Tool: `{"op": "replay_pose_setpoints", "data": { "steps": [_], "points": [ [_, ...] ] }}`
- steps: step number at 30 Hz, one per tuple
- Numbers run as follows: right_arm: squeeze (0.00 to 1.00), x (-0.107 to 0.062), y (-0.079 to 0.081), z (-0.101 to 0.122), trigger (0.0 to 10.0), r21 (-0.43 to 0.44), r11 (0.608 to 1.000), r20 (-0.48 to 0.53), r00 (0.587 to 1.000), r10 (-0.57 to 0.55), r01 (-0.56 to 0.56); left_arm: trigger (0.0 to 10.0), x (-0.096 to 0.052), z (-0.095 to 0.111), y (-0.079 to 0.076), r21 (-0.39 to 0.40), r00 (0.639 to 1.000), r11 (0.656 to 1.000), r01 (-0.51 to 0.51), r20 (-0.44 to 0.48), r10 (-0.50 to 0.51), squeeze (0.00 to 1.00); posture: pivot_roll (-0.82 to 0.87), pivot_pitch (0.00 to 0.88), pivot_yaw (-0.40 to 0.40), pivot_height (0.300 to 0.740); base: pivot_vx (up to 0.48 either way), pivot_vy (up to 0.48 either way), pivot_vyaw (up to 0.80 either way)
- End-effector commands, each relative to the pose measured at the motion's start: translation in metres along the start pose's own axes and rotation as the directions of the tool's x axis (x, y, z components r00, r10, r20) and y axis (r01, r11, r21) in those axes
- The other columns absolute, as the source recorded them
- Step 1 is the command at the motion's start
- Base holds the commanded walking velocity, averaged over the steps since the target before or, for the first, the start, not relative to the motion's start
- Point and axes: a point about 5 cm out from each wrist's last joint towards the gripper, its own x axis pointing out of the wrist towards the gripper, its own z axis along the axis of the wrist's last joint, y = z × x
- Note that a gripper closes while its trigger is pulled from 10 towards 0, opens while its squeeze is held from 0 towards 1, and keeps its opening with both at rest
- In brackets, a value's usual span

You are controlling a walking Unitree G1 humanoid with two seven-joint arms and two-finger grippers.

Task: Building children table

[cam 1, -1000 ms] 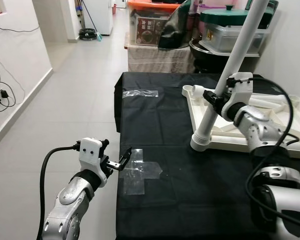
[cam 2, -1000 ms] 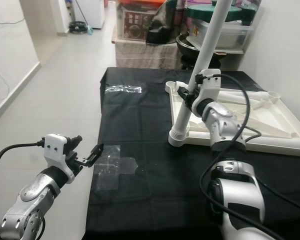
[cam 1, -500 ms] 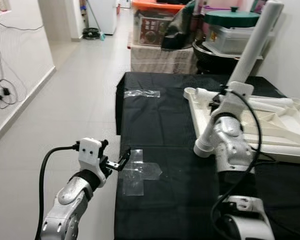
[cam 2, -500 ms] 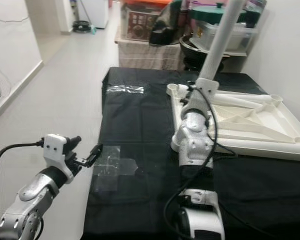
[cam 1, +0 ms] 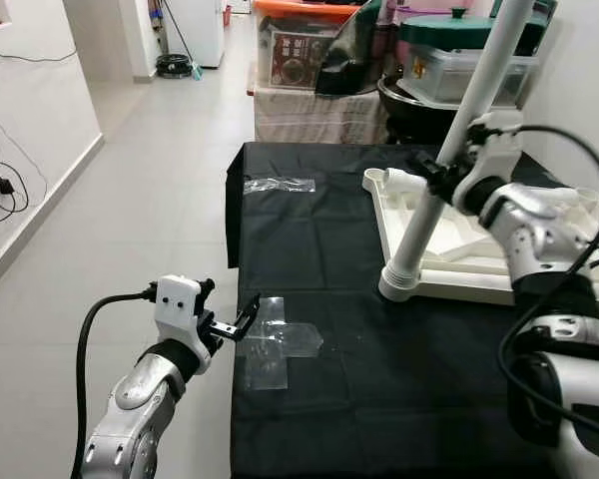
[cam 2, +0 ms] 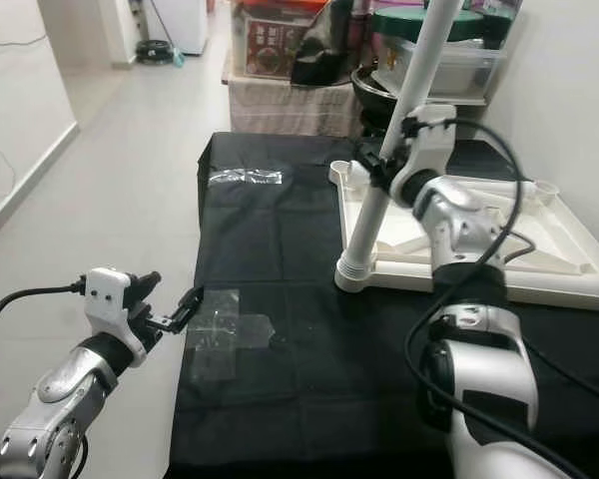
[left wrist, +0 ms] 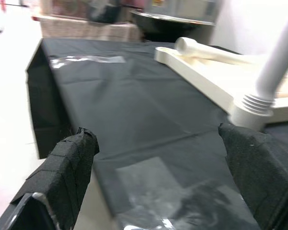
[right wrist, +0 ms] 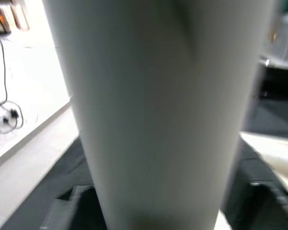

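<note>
The counter [cam 1: 359,329] is covered with a black cloth and it carries the white children table top [cam 1: 539,239], which lies upside down on the far right part, just behind the right tool. A white table leg [cam 1: 449,160] stands in the near left corner socket of this top and it leans a little to the right as it goes up. The right tool [cam 1: 431,180] is at the middle of this leg, with its black fingers open around it; in the right wrist view the leg [right wrist: 153,105] is very close, between the two dark fingers. Far behind this tool, storage boxes [cam 1: 459,60] and a black pot are stacked near the wall.

The left tool [cam 1: 242,321] hangs at the near left edge of the counter with its fingers [left wrist: 67,163] wide apart, and it holds nothing. Just in front of it, pieces of clear tape [cam 1: 280,344] are stuck on the cloth in a cross shape. One more strip of tape [cam 1: 280,185] lies further away, near the far left corner.
</note>
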Motion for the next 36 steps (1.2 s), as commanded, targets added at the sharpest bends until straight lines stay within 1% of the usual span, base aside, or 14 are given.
{"op": "replay_pose_setpoints", "data": {
  "steps": [1, 8, 14, 16, 19, 25, 26, 27, 28, 30, 31, 33, 34, 36],
  "points": [
    [0.0, -0.002, -0.005, -0.01, 0.0, -0.025, 1.0, -0.035, 0.999, -0.005, 0.004, 10.0, 0.001, -0.001, 0.0, 0.001, 1.0, 1.0, 0.003, -0.01, -0.003, 0.0, 0.08, 0.0, -0.096, 0.74, 0.0, 0.0, 0.0],
    [0.0, -0.002, -0.002, -0.026, 0.0, -0.009, 1.0, -0.067, 0.998, 0.015, -0.016, 10.0, 0.001, -0.001, 0.0, 0.002, 1.0, 1.0, 0.006, -0.008, -0.006, 0.0, 0.08, 0.0, -0.093, 0.74, 0.0, 0.0, 0.0],
    [0.0, -0.004, -0.016, -0.044, 0.0, -0.034, 0.9, -0.104, 0.894, -0.436, 0.435, 10.0, 0.001, 0.0, 0.001, 0.005, 1.0, 1.0, 0.008, -0.01, -0.008, 0.0, 0.08, 0.0, -0.09, 0.74, 0.0, 0.0, 0.0],
    [0.0, -0.007, 0.005, -0.059, 0.0, 0.022, 0.8, -0.116, 0.797, -0.593, 0.599, 10.0, 0.001, 0.0, 0.001, 0.002, 1.0, 1.0, 0.01, -0.012, -0.01, 0.0, 0.08, 0.0, -0.082, 0.74, 0.0, 0.0, 0.0],
    [0.0, -0.007, 0.035, -0.072, 0.0, 0.05, 0.773, -0.141, 0.771, -0.621, 0.632, 10.0, 0.002, -0.001, -0.002, -0.001, 1.0, 1.0, 0.016, -0.014, -0.016, 0.0, 0.08, 0.0, -0.084, 0.74, 0.0, 0.0, 0.0],
    [0.0, 0.002, 0.058, -0.071, 0.0, 0.007, 0.817, -0.144, 0.809, -0.57, 0.577, 10.0, 0.002, -0.002, -0.003, -0.001, 1.0, 1.0, 0.02, -0.02, -0.02, 0.0, 0.08, 0.0, -0.091, 0.74, 0.0, 0.0, 0.0],
    [0.0, 0.006, 0.06, -0.069, 3.6, -0.017, 0.84, -0.157, 0.828, -0.537, 0.542, 10.0, 0.001, -0.003, -0.002, 0.001, 1.0, 1.0, 0.018, -0.022, -0.018, 0.0, 0.08, 0.0, -0.091, 0.74, 0.0, 0.0, 0.0],
    [0.0, 0.006, 0.06, -0.069, 3.6, -0.017, 0.84, -0.157, 0.828, -0.537, 0.542, 10.0, 0.001, -0.003, -0.002, 0.001, 1.0, 1.0, 0.018, -0.022, -0.018, 0.0, 0.08, 0.0, -0.091, 0.74, 0.0, 0.0, 0.0],
    [0.0, 0.007, 0.058, -0.064, 10.0, -0.035, 0.852, -0.136, 0.842, -0.521, 0.522, 10.0, 0.001, -0.003, 0.0, 0.001, 1.0, 1.0, 0.014, -0.024, -0.014, 0.0, 0.08, 0.0, -0.091, 0.74, 0.0, 0.0, 0.0],
    [0.09, 0.005, 0.054, -0.055, 10.0, -0.02, 0.849, -0.079, 0.846, -0.528, 0.528, 10.0, 0.0, -0.003, 0.0, 0.001, 1.0, 1.0, 0.011, -0.024, -0.011, 0.0, 0.08, 0.0, -0.095, 0.74, 0.0, 0.0, 0.0],
    [1.0, 0.004, 0.051, -0.049, 10.0, -0.02, 0.852, -0.048, 0.851, -0.524, 0.523, 10.0, 0.0, -0.003, 0.0, 0.0, 1.0, 1.0, 0.009, -0.024, -0.009, 0.0, 0.08, 0.0, -0.095, 0.74, 0.0, 0.0, 0.0],
    [1.0, 0.003, 0.046, -0.043, 10.0, -0.016, 0.857, -0.035, 0.856, -0.515, 0.515, 10.0, 0.0, -0.003, -0.001, -0.002, 1.0, 1.0, 0.009, -0.024, -0.009, 0.0, 0.08, 0.0, -0.093, 0.74, 0.0, 0.0, 0.0],
    [0.0, 0.002, 0.04, -0.035, 10.0, -0.015, 0.873, -0.029, 0.873, -0.487, 0.487, 10.0, 0.0, -0.004, -0.002, -0.004, 1.0, 1.0, 0.01, -0.024, -0.01, 0.0, 0.08, 0.0, -0.093, 0.74, 0.0, 0.0, 0.0],
    [0.0, 0.002, 0.037, -0.031, 10.0, -0.016, 0.885, -0.03, 0.884, -0.466, 0.466, 10.0, -0.001, -0.004, -0.002, -0.005, 1.0, 1.0, 0.011, -0.025, -0.011, 0.0, 0.08, 0.0, -0.09, 0.74, 0.0, 0.0, 0.0]
  ]
}}
